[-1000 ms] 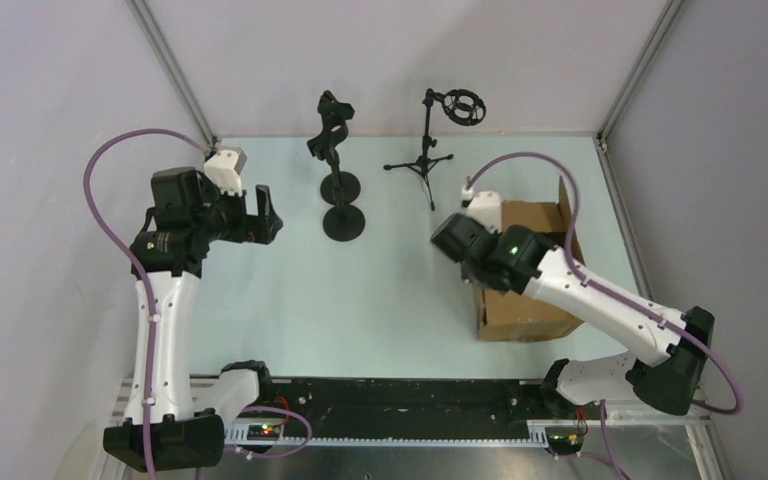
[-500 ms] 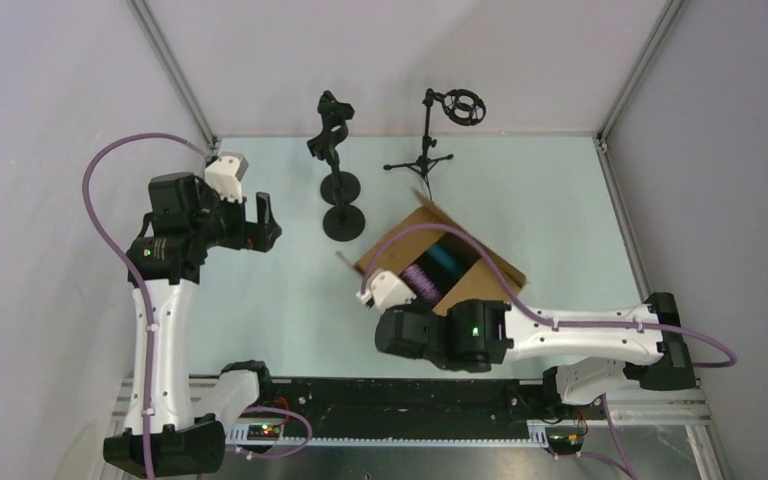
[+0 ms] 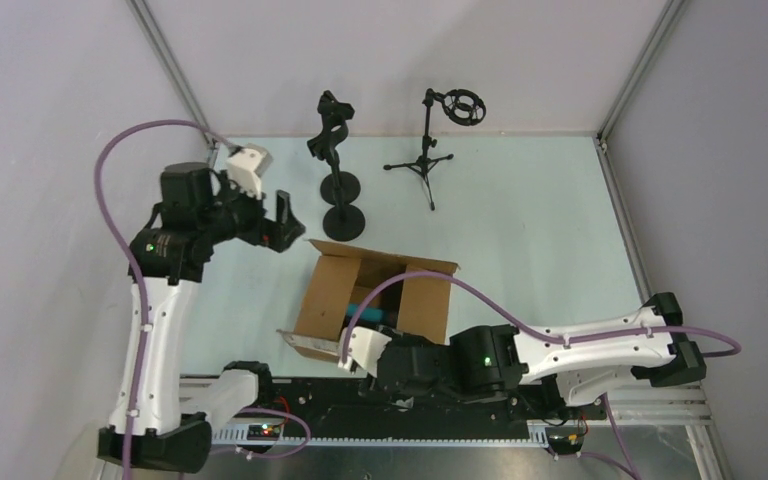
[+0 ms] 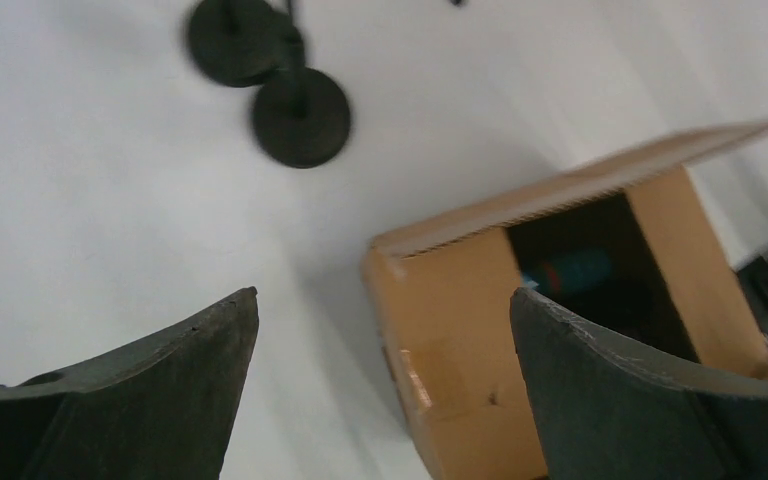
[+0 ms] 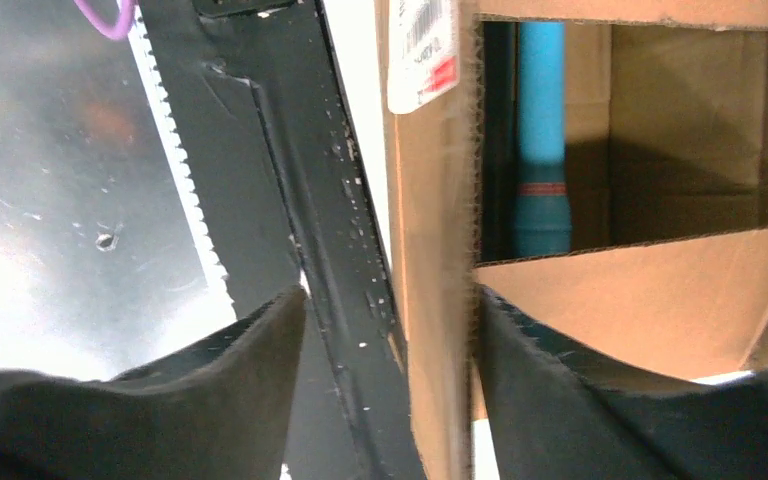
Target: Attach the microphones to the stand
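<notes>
Your right arm is stretching low along the near edge of the pale green bench (image 3: 540, 230), its elbow out at the right and its forearm reaching left. Your right hand (image 5: 388, 305) is opening around the near wall of the brown cardboard box (image 3: 325, 290), one finger outside the wall and one inside. The box is standing upright near that edge, with its opening facing up. The turquoise microphone (image 5: 540, 120) is lying inside it along the wall between your fingers. A darker shape is sitting beside the microphone, and you cannot tell what it is. Your left arm is rising tall from its base and bending over at the top, and your left hand (image 4: 382, 295) is hanging spread wide above the bench, holding nothing. That hand is hovering just beside the two black round-based stands (image 3: 344, 222), and the black tripod stand with a ring mount (image 3: 425, 165) is standing further right, well apart from the box. Compared with half a second ago, the box is sitting further left and nearer the bench edge and is no longer angled across the middle, while your left hand is sitting slightly closer to the round-based stands.
</notes>
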